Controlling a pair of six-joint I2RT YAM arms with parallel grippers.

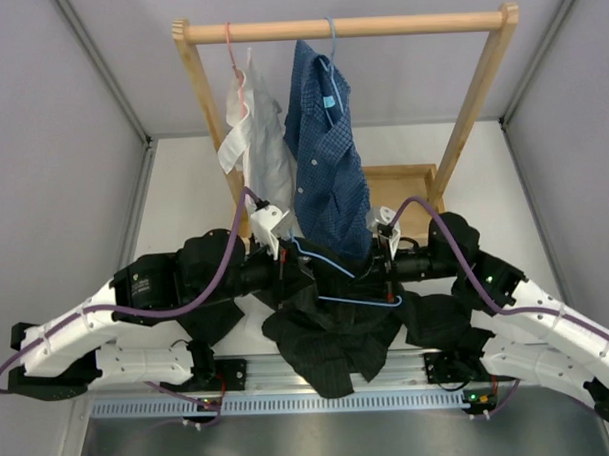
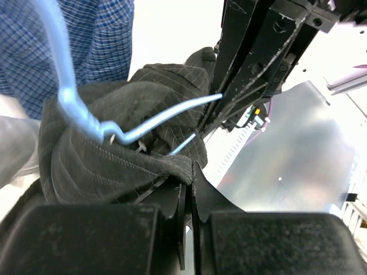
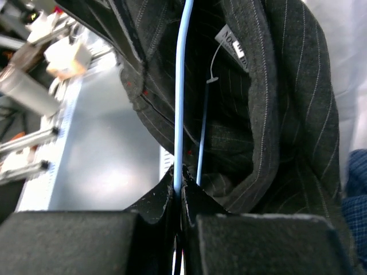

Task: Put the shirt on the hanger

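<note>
The black pinstriped shirt (image 1: 334,342) hangs bunched between my two grippers above the table's near edge. The thin light-blue hanger (image 1: 324,257) runs through it, with its wire partly inside the cloth. My left gripper (image 1: 291,270) is shut on a folded edge of the shirt (image 2: 114,166), just below the hanger's twisted neck (image 2: 86,117). My right gripper (image 1: 379,275) is shut on the hanger wire (image 3: 182,86), which rises straight out of its jaws. Beside that wire hangs the shirt collar (image 3: 275,114) with its white label (image 3: 232,46).
A wooden rack (image 1: 348,26) stands at the back, carrying a white shirt (image 1: 256,140) on a pink hanger and a blue checked shirt (image 1: 327,157). The rack's wooden base (image 1: 408,174) lies behind my right arm. A metal rail (image 1: 290,399) runs along the near edge.
</note>
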